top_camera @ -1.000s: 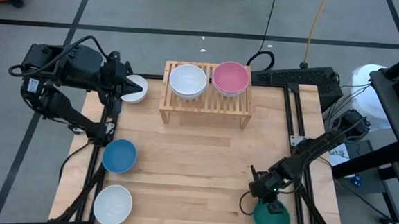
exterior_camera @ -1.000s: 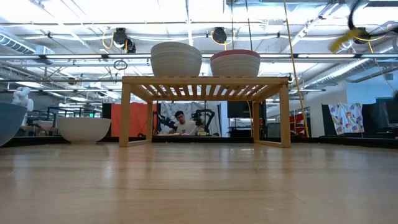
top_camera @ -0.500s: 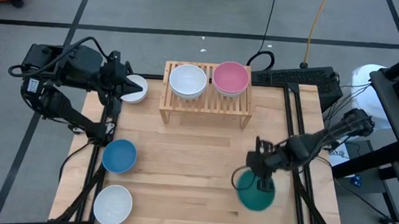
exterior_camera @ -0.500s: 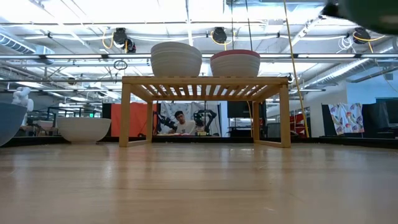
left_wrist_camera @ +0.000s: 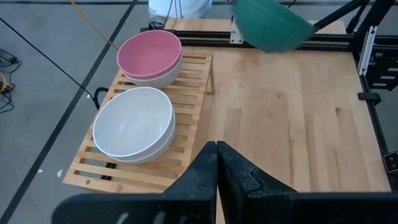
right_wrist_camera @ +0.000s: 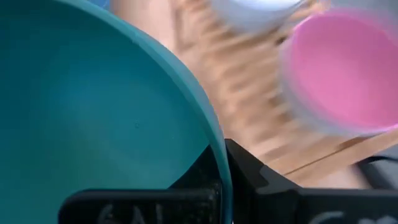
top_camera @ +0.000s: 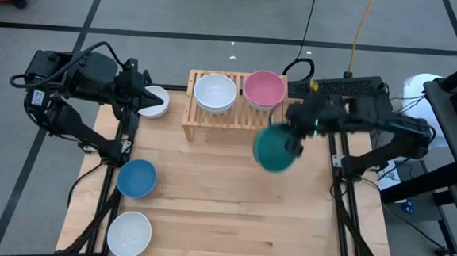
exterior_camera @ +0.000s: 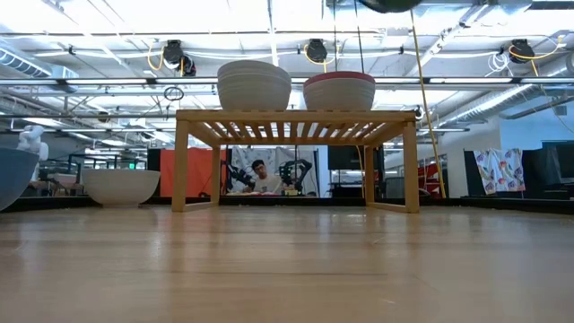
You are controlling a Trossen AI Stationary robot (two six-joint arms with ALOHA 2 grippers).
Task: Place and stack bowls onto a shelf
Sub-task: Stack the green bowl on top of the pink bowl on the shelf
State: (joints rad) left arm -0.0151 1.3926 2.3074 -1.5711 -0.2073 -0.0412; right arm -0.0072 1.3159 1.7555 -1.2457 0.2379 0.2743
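We are carrying the green bowl in our right pincer, clamped on its rim, above the counter beside the shelf; next it should nest in the pink bowl.

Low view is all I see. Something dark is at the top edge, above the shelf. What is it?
Observer: The green bowl, gripped at its rim by the right gripper.
Operator: Is it ready to set down?
Observer: No. From above it is at the front edge of the shelf, short of the pink bowl.
Operator: And the other arm?
Observer: The left gripper is shut, empty, beside a white bowl left of the shelf.
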